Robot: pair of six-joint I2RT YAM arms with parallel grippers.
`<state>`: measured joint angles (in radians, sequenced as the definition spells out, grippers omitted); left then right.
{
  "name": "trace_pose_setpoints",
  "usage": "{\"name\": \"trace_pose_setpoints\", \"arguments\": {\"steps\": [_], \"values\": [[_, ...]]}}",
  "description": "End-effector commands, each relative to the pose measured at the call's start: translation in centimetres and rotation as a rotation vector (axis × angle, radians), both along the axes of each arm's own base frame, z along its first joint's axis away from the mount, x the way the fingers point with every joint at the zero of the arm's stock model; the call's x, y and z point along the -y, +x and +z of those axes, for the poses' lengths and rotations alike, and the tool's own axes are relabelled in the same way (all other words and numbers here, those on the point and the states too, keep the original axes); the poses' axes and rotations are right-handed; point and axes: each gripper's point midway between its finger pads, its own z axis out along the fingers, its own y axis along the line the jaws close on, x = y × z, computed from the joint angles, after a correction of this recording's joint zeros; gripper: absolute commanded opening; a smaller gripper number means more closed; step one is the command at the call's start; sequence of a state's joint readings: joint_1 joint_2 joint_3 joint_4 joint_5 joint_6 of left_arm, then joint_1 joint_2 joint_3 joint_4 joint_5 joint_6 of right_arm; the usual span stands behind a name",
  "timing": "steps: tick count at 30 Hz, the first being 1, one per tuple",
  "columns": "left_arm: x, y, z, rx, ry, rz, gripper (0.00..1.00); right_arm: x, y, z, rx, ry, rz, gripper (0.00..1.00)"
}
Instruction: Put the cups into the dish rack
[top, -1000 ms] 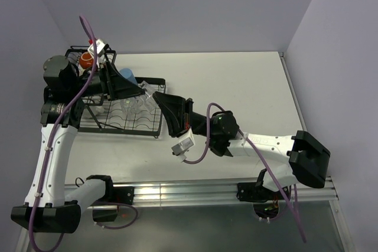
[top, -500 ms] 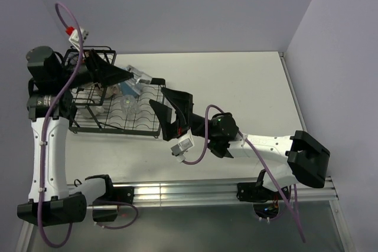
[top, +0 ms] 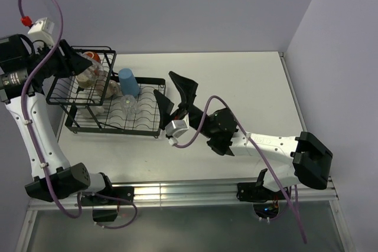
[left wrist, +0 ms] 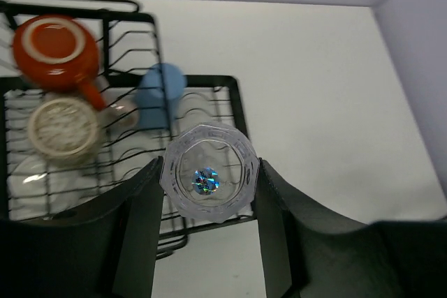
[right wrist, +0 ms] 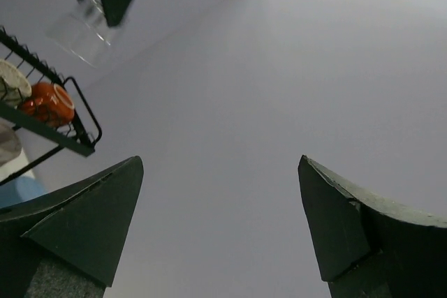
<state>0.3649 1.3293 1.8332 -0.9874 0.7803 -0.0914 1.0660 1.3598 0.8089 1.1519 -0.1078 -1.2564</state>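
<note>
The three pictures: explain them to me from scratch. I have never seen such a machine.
This is a two-armed robot; each arm ends in a two-finger gripper. The overhead picture looks down on the white table; the other two come from cameras on the wrists. A black wire dish rack sits at the table's left, with an upturned blue tumbler, an orange-brown cup, a cream mug and a clear glass in it. The left gripper holds a faceted clear glass above the rack. The right gripper is open and empty beside the rack.
</note>
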Motion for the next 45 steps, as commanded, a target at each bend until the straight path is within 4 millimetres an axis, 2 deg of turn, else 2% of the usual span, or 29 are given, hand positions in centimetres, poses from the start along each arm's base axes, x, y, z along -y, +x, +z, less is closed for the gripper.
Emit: {"name": "trace_pose_setpoints", "arguments": {"steps": [1, 6, 7, 8, 9, 10, 11, 14, 17, 18, 20, 22, 27, 33, 37, 45], "values": [[-3.8, -0.5, -0.5, 0.011, 0.184, 0.082, 0.00, 2.1, 2.3, 1.6, -0.129, 0.067, -0.091, 1.00], [-7.1, -0.4, -2.0, -0.010, 0.300, 0.175, 0.00, 2.4, 3.7, -0.6, -0.244, 0.023, -0.136, 1.00], [-7.6, -0.3, -2.9, -0.024, 0.310, 0.185, 0.00, 2.5, 3.9, -0.8, -0.265, 0.021, -0.141, 1.00], [-7.7, -0.7, -2.7, -0.008, 0.331, 0.202, 0.00, 2.7, 4.3, -1.0, -0.285, 0.016, -0.153, 1.00], [-8.4, -0.4, -2.5, 0.018, 0.359, 0.233, 0.00, 2.6, 4.9, -2.4, -0.340, -0.020, -0.170, 1.00], [-8.6, -0.3, -3.6, -0.002, 0.356, 0.241, 0.00, 2.5, 5.4, -2.5, -0.367, -0.026, -0.179, 1.00], [-8.7, -0.4, -3.6, 0.009, 0.363, 0.252, 0.00, 2.7, 6.3, -3.8, -0.427, -0.044, -0.192, 1.00], [-9.3, 0.0, -4.6, 0.003, 0.374, 0.272, 0.00, 3.0, 7.9, -4.8, -0.508, -0.058, -0.218, 1.00], [-9.9, 0.3, -5.4, 0.001, 0.385, 0.292, 0.00, 3.6, 9.6, -6.6, -0.632, -0.082, -0.250, 1.00], [-10.0, 0.3, -5.4, 0.009, 0.389, 0.300, 0.00, 3.9, 10.3, -6.2, -0.649, -0.072, -0.260, 1.00], [-10.2, 0.5, -5.6, 0.030, 0.402, 0.305, 0.00, 3.9, 10.6, -7.2, -0.711, -0.091, -0.260, 1.00], [-10.3, 0.7, -6.1, 0.031, 0.400, 0.304, 0.00, 4.1, 10.9, -7.1, -0.733, -0.082, -0.262, 1.00], [-10.6, 1.5, -7.1, 0.027, 0.397, 0.299, 0.00, 4.3, 10.8, -7.8, -0.742, -0.090, -0.264, 1.00], [-10.7, 2.1, -8.7, -0.022, 0.372, 0.283, 0.00, 4.8, 10.9, -7.6, -0.742, -0.079, -0.273, 1.00], [-10.7, 2.0, -9.8, -0.043, 0.374, 0.273, 0.00, 5.0, 11.2, -7.8, -0.744, -0.082, -0.281, 1.00], [-10.1, 0.9, -10.1, -0.052, 0.385, 0.254, 0.00, 4.9, 11.3, -8.2, -0.758, -0.085, -0.281, 1.00]]}}
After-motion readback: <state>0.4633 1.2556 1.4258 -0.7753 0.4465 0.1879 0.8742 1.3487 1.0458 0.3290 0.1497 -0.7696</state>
